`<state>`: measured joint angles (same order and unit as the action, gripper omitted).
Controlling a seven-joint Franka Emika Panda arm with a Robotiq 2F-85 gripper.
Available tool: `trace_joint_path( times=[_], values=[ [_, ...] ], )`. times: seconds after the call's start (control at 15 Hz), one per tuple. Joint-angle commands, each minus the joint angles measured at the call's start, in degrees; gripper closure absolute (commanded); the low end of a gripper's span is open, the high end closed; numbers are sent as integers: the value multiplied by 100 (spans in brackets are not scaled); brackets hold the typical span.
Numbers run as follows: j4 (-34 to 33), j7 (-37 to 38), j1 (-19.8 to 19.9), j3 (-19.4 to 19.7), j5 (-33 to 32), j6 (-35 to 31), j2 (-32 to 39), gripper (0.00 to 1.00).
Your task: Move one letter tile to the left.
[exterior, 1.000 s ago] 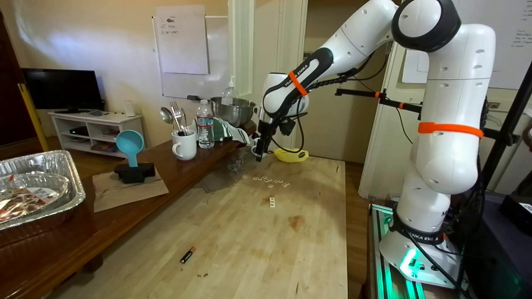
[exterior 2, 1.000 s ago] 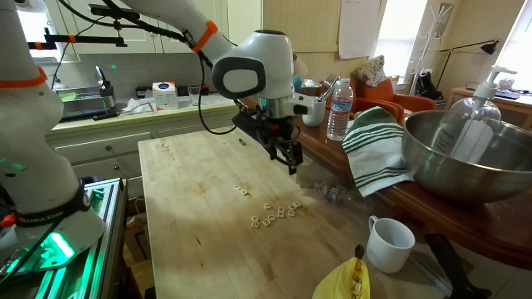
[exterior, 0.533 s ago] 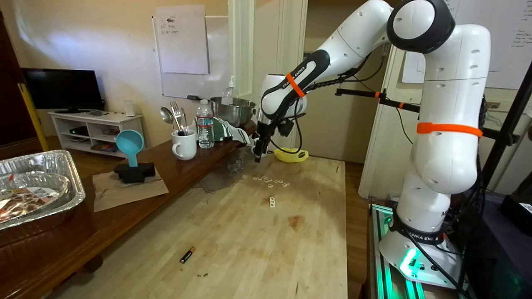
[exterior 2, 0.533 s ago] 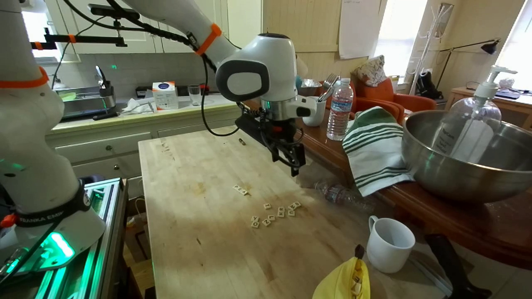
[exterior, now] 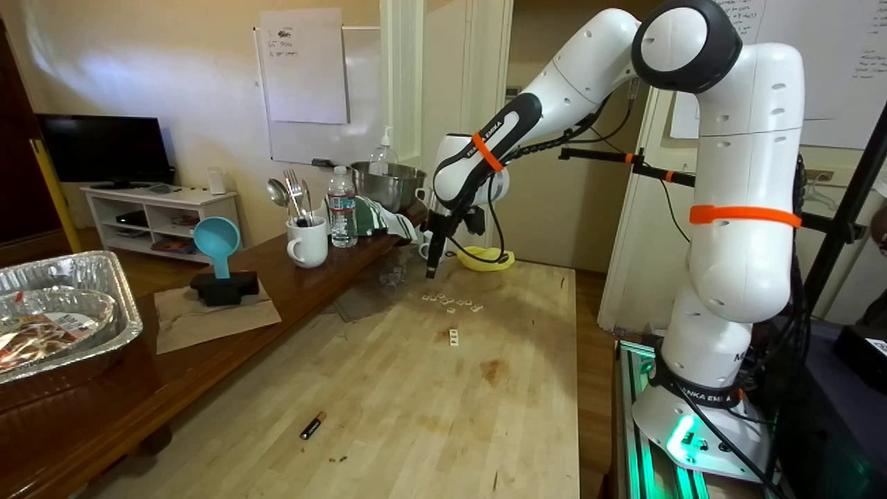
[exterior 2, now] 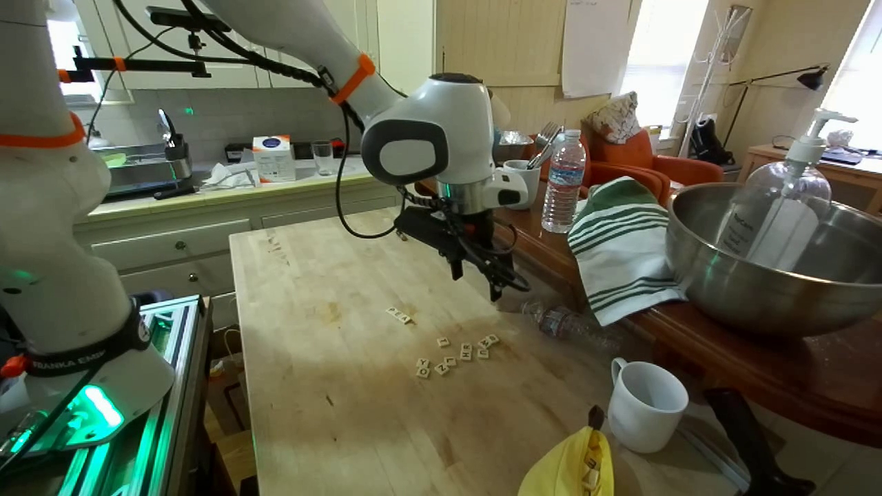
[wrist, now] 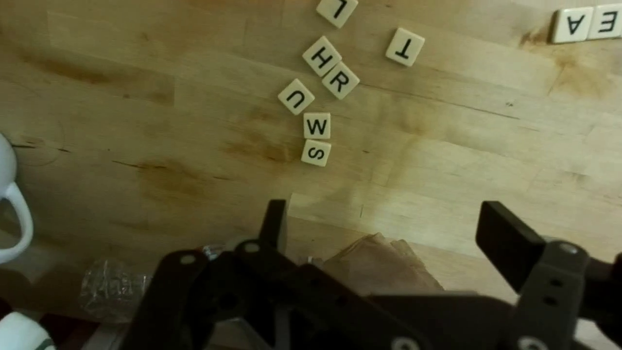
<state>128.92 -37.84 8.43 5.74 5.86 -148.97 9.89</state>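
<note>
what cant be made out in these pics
Wrist view: end of the tile row, cut off by the right edge.
Wrist view: part of the clear bottle, hidden by the gripper.
In an exterior view: letters on the tiles, too small.
In an exterior view: floor of the steel bowl, hidden by its wall.
In an exterior view: yellow pouch, cut by the bottom edge.

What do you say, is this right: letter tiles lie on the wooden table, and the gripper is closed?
Not quite: the gripper is open, its fingers wide apart in the wrist view. Letter tiles do lie on the wooden table.
</note>
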Motion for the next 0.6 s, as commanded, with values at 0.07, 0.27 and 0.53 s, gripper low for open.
trace_joint_path(
  times=[0.07, 0.27, 0.53],
  values=[
    [-205, -809, 351, -294, 497, -322, 469, 0],
    [-298, -862, 475, -419, 670, -372, 654, 0],
    [-393, -713, 530, -528, 698, -452, 848, 0]
  ],
)
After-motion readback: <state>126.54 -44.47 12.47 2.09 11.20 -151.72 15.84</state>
